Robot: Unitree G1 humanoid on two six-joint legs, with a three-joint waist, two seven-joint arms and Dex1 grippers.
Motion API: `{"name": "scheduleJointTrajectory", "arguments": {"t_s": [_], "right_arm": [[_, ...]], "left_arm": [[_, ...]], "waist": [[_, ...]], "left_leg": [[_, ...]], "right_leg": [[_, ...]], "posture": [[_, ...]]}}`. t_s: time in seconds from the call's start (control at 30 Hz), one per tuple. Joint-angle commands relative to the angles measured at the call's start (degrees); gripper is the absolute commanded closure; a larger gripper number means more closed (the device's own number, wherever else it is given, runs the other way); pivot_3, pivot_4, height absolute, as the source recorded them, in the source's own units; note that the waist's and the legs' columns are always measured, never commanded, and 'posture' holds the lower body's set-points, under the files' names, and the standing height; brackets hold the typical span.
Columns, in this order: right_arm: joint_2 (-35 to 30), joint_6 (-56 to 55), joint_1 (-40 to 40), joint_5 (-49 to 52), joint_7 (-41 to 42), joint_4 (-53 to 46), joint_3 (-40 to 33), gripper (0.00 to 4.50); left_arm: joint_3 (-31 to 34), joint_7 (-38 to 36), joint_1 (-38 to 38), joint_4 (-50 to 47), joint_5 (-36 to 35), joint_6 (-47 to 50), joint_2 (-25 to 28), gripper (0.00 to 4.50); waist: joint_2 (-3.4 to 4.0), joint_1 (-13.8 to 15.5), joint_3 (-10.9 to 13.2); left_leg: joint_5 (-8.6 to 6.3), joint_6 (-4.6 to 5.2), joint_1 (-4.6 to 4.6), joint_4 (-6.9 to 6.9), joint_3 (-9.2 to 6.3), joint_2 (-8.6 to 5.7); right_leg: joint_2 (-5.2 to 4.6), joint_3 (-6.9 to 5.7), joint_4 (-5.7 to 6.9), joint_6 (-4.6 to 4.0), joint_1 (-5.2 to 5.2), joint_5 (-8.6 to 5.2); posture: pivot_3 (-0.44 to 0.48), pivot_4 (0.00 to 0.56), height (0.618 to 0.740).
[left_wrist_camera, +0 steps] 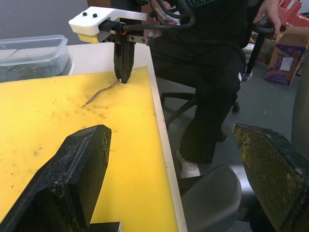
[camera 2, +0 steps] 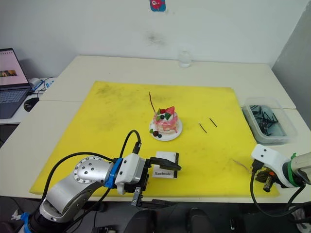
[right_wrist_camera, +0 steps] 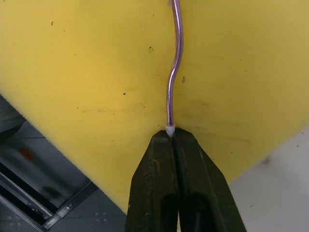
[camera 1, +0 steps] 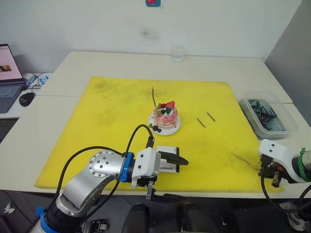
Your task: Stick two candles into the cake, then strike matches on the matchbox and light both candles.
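A yellow mat point(camera 1: 116, 126) covered most of the pale tabletop point(camera 1: 121, 63), and near its middle stood the cake point(camera 1: 165, 116) on a white plate point(camera 1: 173, 129), with one candle point(camera 1: 154, 97) already planted upright at its far-left side. The second candle point(right_wrist_camera: 174, 63) lay flat on the mat near the near-right corner, its pale tip caught between the tightly closed fingers of the right hand point(right_wrist_camera: 170, 137), which pressed down at the mat's near edge. Two matches point(camera 1: 206, 119) lay side by side but apart on the mat to the right of the cake, well clear of the plate. The matchbox point(camera 2: 164, 166) sat on the mat near of the cake, close to the front edge, and the left hand point(camera 1: 165, 177) was beside it with its fingers point(left_wrist_camera: 63, 188) spread wide and gripping nothing, one finger reaching over the box's near side and the other hanging past the tabletop's front edge. A clear bin point(camera 1: 268, 115) holding dark sticks rested on the tabletop just off the mat's right side. A glass point(camera 1: 177, 52) stood at the far edge by the wall, and a laptop point(camera 1: 9, 77) and mouse point(camera 1: 26, 99) sat on a separate surface at far left. In the left wrist view a person in dark clothing point(left_wrist_camera: 212, 72) was beyond the tabletop's edge.
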Motion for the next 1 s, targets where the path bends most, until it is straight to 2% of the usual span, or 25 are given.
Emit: {"name": "scheduleJointTrajectory", "arguments": {"t_s": [0.03,0.3,0.43,0.57,0.67,0.73,0.8,0.87,1.0], "right_arm": [[-0.2,0.6,-1.4,0.6,0.6,-0.6,-0.6,4.47],[-0.6,3.8,-6.8,6.4,4.7,0.5,-7.4,4.47],[6.5,6.6,-14.6,13.5,2.7,-1.6,-11.8,4.47],[24.0,6.4,-23.8,18.3,-7.1,-3.6,-11.7,4.47],[36.0,1.8,-27.1,16.4,-14.5,-3.6,-8.6,4.47],[43.7,-6.6,-28.0,12.4,-18.2,-1.4,-5.1,4.47],[51.1,-19.6,-27.6,7.0,-19.3,2.2,-1.1,4.47],[56.2,-29.1,-27.7,2.5,-20.0,6.5,2.4,4.47],[64.0,-39.3,-28.6,-0.9,-22.0,14.9,4.4,4.47]], "left_arm": [[0.0,0.2,0.2,-0.6,0.6,-1.6,-0.2,0.0],[3.9,1.0,1.2,0.2,-0.7,-0.3,1.9,0.0],[8.7,3.5,2.2,-0.8,-4.0,3.4,3.0,0.0],[13.6,7.5,3.5,-1.8,-7.2,7.4,3.3,0.0],[16.3,9.9,4.1,-1.3,-7.3,8.3,3.3,0.0],[18.0,11.9,4.3,-0.9,-7.6,8.7,2.8,0.0],[19.4,14.6,4.1,-0.6,-7.4,9.0,1.6,0.0],[20.3,16.9,3.9,-0.5,-7.3,9.2,0.4,0.0],[21.4,19.7,3.2,0.1,-7.7,9.9,-0.8,0.0]], "waist": [[0.0,0.0,0.0],[0.03,-0.2,0.0],[0.02,-0.2,0.0],[0.0,-0.4,0.0],[0.04,-0.5,0.0],[0.02,-0.5,0.0],[0.03,-0.6,0.0],[0.05,-0.6,0.0],[0.02,-0.5,0.0]], "left_leg": [[0.0,0.0,0.0,0.0,0.0,0.0],[0.0,0.0,0.01,0.0,0.0,0.01],[0.0,0.0,0.02,0.0,-0.02,0.04],[0.0,0.0,0.02,0.0,-0.07,0.04],[0.0,0.0,0.0,-0.01,-0.14,0.04],[0.0,0.0,-0.02,-0.04,-0.12,0.04],[0.0,0.0,-0.03,-0.02,-0.12,0.04],[0.0,0.0,-0.04,-0.03,-0.1,0.06],[0.0,0.0,-0.06,0.0,-0.04,0.04]], "right_leg": [[0.0,0.0,0.0,0.0,0.0,0.0],[0.01,-0.01,0.02,0.0,-0.01,0.0],[0.05,0.01,0.02,0.0,-0.01,0.0],[0.13,0.02,0.02,0.02,-0.01,0.02],[0.16,-0.01,0.06,0.03,-0.01,0.03],[0.17,-0.03,0.05,0.03,-0.03,0.02],[0.2,-0.01,0.05,0.03,-0.04,0.03],[0.15,0.0,0.04,0.03,-0.04,0.03],[0.08,0.08,0.02,0.03,-0.03,0.04]], "posture": [[0.0,0.15,0.74],[0.0,0.15,0.74],[0.0,0.15,0.74],[0.0,0.15,0.74],[0.0,0.15,0.74],[0.0,0.15,0.74],[0.0,0.15,0.74],[0.0,0.15,0.74],[0.0,0.15,0.74]]}}
